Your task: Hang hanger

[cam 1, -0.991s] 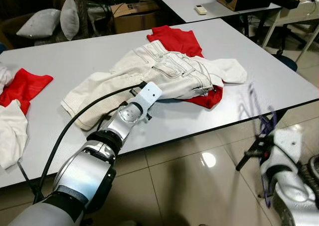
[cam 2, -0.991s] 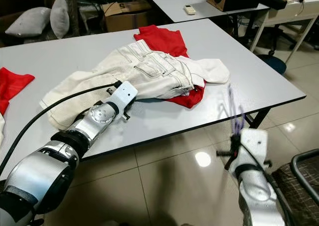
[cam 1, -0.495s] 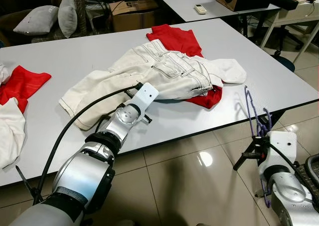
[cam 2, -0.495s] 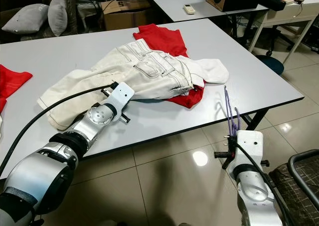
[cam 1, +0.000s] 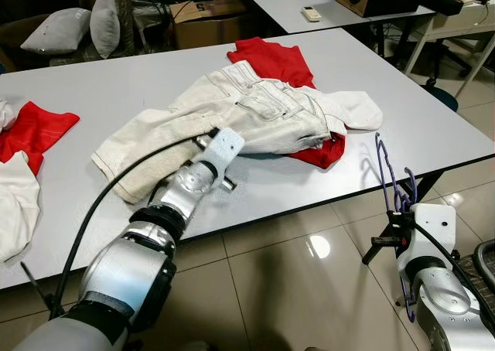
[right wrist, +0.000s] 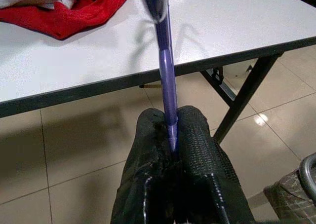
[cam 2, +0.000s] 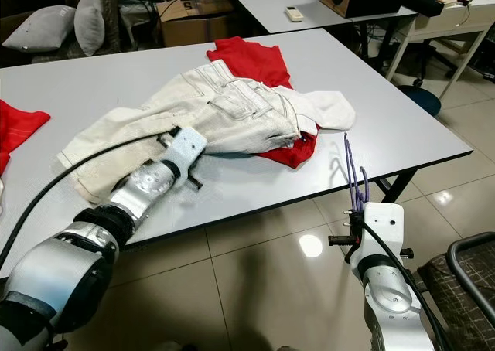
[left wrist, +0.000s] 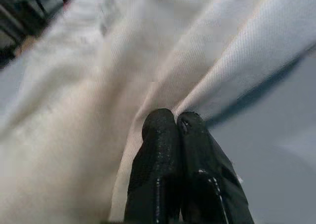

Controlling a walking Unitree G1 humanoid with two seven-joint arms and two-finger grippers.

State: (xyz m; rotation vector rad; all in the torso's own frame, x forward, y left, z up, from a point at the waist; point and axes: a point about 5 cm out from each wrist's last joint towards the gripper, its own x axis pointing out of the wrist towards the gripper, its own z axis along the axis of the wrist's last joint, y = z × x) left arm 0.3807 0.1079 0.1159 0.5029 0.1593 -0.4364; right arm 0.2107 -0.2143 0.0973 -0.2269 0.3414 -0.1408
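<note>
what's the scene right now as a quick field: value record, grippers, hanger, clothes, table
left gripper: shut, fingertips pressed into a fold of the white jeans
right gripper: shut on the purple hanger, held off the table's near right edge, above the floor
hanger pose: on its side, one shoulder end up
clothes: white jeans lie over a red garment mid-table; another red garment and a white garment at the far left
table: grey top

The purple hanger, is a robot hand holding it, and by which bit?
Yes. The right hand pinches the purple hanger by a thin purple bar, one shoulder end pointing up beside the table.
</note>
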